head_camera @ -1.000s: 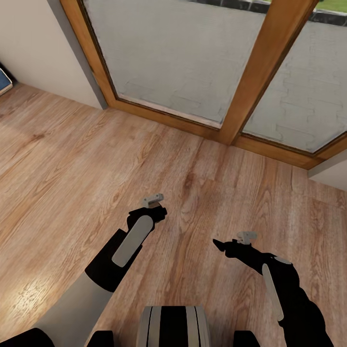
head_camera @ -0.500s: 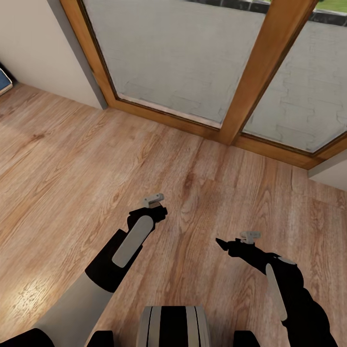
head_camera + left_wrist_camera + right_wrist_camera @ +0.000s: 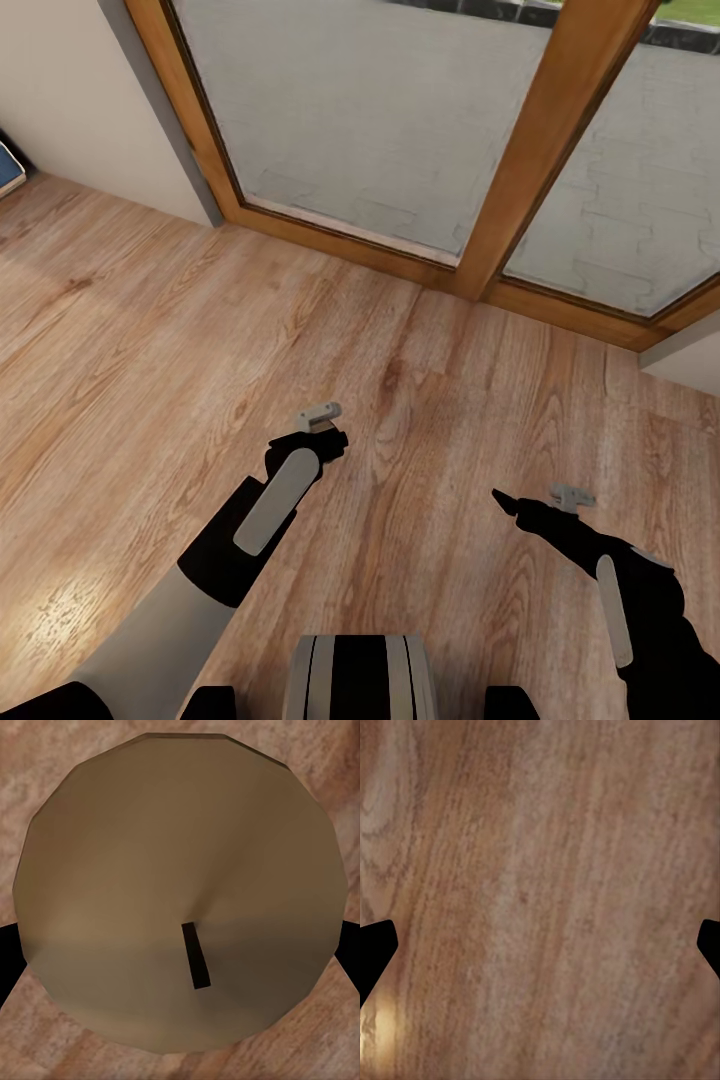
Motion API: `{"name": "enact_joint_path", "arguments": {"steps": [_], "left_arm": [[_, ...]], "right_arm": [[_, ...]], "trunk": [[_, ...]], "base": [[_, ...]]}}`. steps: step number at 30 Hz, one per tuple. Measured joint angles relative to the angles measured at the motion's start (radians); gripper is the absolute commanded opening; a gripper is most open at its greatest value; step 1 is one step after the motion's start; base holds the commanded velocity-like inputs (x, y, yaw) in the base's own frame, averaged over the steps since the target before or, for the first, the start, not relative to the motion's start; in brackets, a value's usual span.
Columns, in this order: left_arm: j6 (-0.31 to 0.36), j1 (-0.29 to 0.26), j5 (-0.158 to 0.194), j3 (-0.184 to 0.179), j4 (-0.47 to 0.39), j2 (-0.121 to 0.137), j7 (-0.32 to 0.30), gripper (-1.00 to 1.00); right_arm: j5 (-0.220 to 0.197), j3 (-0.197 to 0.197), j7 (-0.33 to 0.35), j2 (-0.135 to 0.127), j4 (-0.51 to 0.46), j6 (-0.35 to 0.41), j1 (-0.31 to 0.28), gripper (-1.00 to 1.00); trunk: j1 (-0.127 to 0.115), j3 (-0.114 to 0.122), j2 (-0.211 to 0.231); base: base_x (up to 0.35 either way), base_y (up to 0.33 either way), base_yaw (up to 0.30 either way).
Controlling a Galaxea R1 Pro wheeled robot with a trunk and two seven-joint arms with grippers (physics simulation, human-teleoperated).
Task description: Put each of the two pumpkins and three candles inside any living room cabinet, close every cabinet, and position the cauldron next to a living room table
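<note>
Candle (image 3: pixel 180 892) sits between the left gripper's (image 3: pixel 180 945) fingers, wick end toward the wrist camera, so its axis runs along the fingers (held, by the look of it). The right gripper (image 3: pixel 540 945) is spread wide and empty over the floor (image 3: pixel 150 330). No cabinet is in view, so carrying comes first.
</note>
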Motion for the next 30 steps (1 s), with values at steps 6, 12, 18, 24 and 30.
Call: {"name": "enact_joint_path", "arguments": {"steps": [6,12,18,24,30], "left_arm": [[0.0,0.0,0.0,0.0,0.0,0.0,0.0,-1.0],[-0.001,0.0,0.001,-0.005,-0.001,-0.002,0.0,-1.0],[-0.005,0.0,0.001,-0.09,-0.008,-0.001,0.003,-1.0],[-0.005,0.0,0.0,-0.094,-0.008,0.0,0.002,-1.0],[-0.006,0.0,0.0,-0.094,-0.012,0.0,0.003,-1.0]], "right_arm": [[0.0,0.0,0.0,0.0,-0.001,0.0,0.0,1.0],[0.0,0.001,0.001,-0.001,-0.001,0.0,0.0,1.0],[0.0,0.001,0.003,0.0,-0.001,0.0,0.0,1.0],[0.0,0.001,0.002,0.0,-0.001,0.0,0.0,1.0],[0.0,0.001,0.003,0.0,-0.001,0.0,0.0,1.0]], "trunk": [[0.0,0.0,0.0],[0.0,0.0,0.0],[0.0,0.0,0.0],[0.0,0.0,0.0],[0.0,0.0,0.0]], "base": [[0.0,0.0,0.0],[0.0,0.0,0.0],[0.0,0.0,0.0],[0.0,0.0,0.0],[0.0,0.0,0.0]]}}
